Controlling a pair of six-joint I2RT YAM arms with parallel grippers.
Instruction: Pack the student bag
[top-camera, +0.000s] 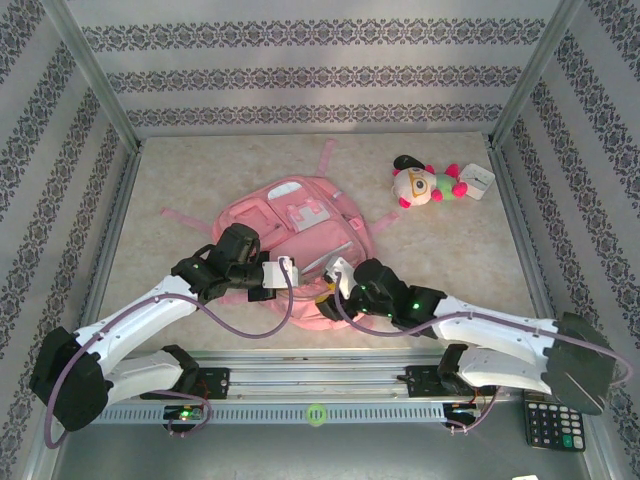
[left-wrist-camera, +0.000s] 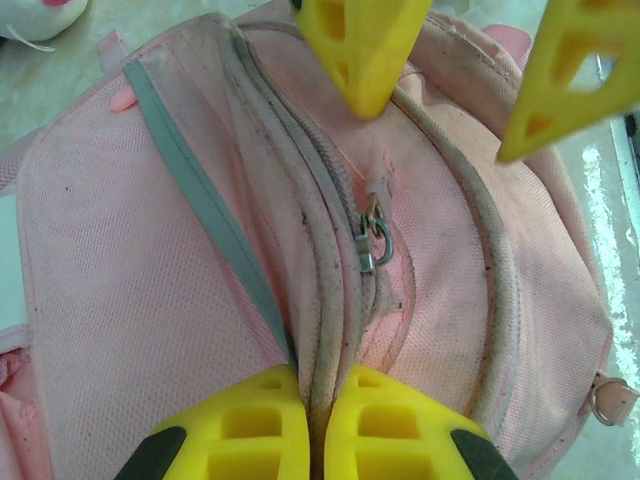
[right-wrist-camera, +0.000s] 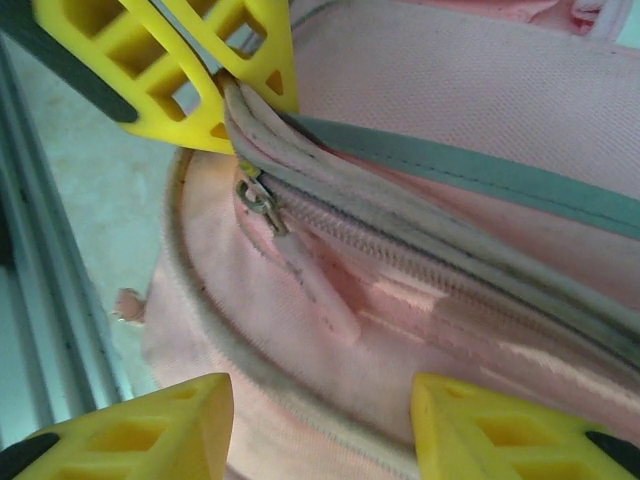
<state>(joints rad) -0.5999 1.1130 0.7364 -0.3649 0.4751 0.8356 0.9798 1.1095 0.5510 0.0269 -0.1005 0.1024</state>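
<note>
At lower center, the left pincer (left-wrist-camera: 320, 398) is clenched on the zipper seam (left-wrist-camera: 322, 300) of the student bag (top-camera: 300, 225). The right pincer (right-wrist-camera: 320, 392) hangs released, jaws spread above pink fabric.

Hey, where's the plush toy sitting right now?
In the top external view, the plush toy lies at the far right of the table, beyond the pink student bag and right beside a small white box.

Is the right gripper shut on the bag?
No, the right gripper is open, its fingers standing apart over the student bag.
</note>
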